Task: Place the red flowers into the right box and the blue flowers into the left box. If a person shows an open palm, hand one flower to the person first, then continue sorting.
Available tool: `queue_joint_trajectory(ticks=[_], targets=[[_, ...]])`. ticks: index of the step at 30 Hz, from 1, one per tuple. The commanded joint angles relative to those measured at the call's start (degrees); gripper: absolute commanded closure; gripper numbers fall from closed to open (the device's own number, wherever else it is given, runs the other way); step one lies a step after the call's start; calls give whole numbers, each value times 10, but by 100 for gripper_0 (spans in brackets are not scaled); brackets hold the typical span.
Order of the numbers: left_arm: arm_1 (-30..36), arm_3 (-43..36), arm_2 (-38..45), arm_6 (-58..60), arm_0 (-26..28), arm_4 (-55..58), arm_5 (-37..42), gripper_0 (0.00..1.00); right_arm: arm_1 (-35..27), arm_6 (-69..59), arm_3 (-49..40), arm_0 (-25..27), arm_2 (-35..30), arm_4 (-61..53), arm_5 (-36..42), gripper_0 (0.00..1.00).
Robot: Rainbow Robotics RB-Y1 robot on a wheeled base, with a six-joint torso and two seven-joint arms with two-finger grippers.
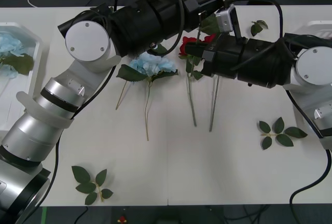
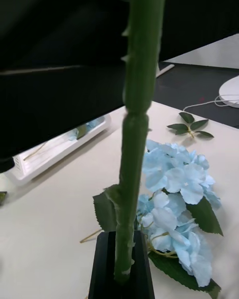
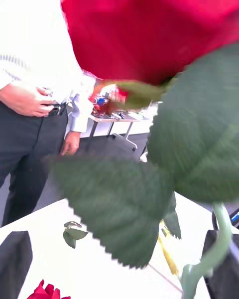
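Note:
My right gripper (image 1: 196, 53) (image 2: 119, 266) is shut on the thick green stem of a red flower (image 2: 137, 104), which rises upright from its black fingers. The bloom (image 3: 149, 25) and leaves of this rose sit right in front of my left gripper (image 1: 210, 3), which reaches in over the table's far middle. Its fingers stand open, with the stem beside one of them. More red flowers (image 1: 188, 45) lie on the table under my right gripper. A blue flower (image 1: 153, 64) (image 2: 174, 179) lies just left of them. The left box (image 1: 31, 37) holds another blue flower (image 1: 10, 45). The right box (image 1: 321, 27) shows at the right edge.
Loose leaf sprigs lie at the front left (image 1: 92, 183), the right (image 1: 280, 132) and the far right (image 1: 258, 27). The two arms cross above the table's far middle. A person (image 3: 30, 94) stands beyond the far edge with a hand at the waist.

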Motion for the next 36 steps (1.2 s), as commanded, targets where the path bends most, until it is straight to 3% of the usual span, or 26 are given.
queue_joint_trajectory(ticks=[1, 8, 25, 36], targets=[[-5, -12, -14, -17, -25, 4, 9, 0, -31, 36, -18, -20, -23, -64, -5, 100], [-5, -12, -14, -17, -25, 4, 9, 0, -66, 57, -38, 1, -55, -102, -4, 100], [-5, -12, -14, -17, -25, 4, 9, 0, -158, 50, -89, 130, -206, -159, -14, 100], [-5, -12, -14, -17, -25, 4, 9, 0, -193, 43, -92, 139, -229, -155, -95, 100]])
